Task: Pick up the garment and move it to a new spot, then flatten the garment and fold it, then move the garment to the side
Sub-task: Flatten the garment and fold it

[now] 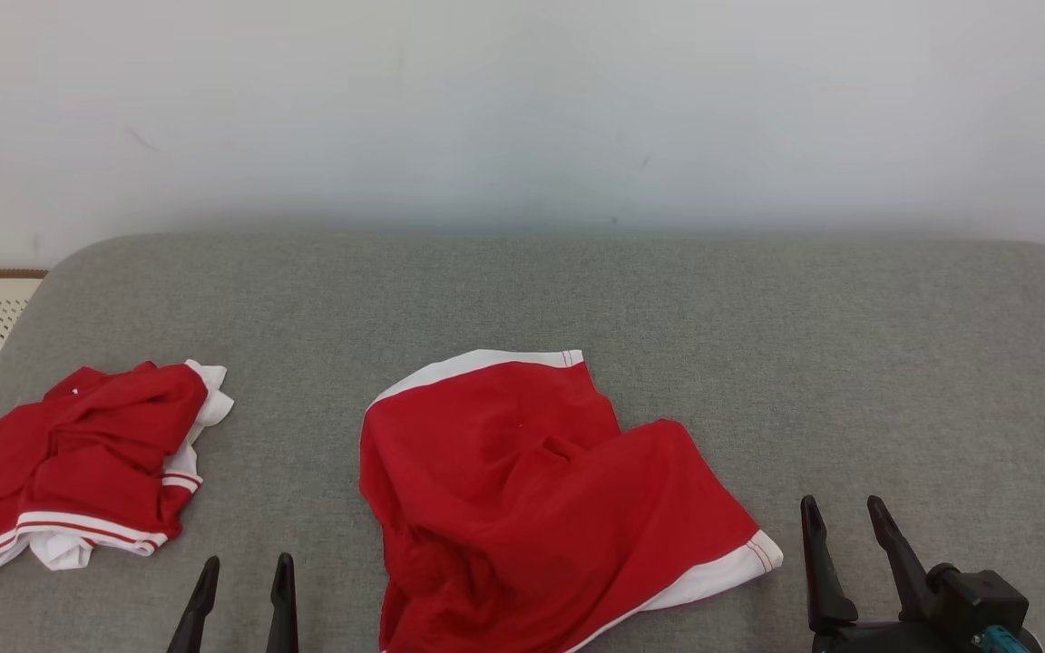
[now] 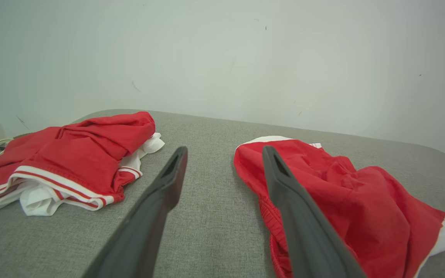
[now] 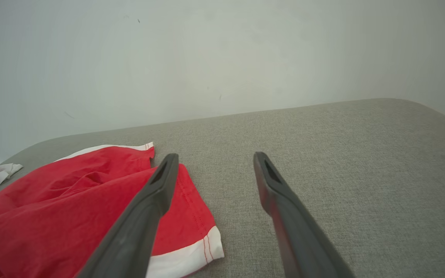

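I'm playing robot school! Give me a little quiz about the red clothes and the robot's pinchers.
1. True or false: the right gripper is holding the red shorts.
2. Where does the crumpled red-and-white garment lie? A) on top of the shorts B) to the robot's left of the shorts, apart from them C) under the shorts
3. Fill in the blank: the left gripper is empty and its jaws are ____.

Key: 1 false, it is open and empty beside them. 2 B. 3 open.
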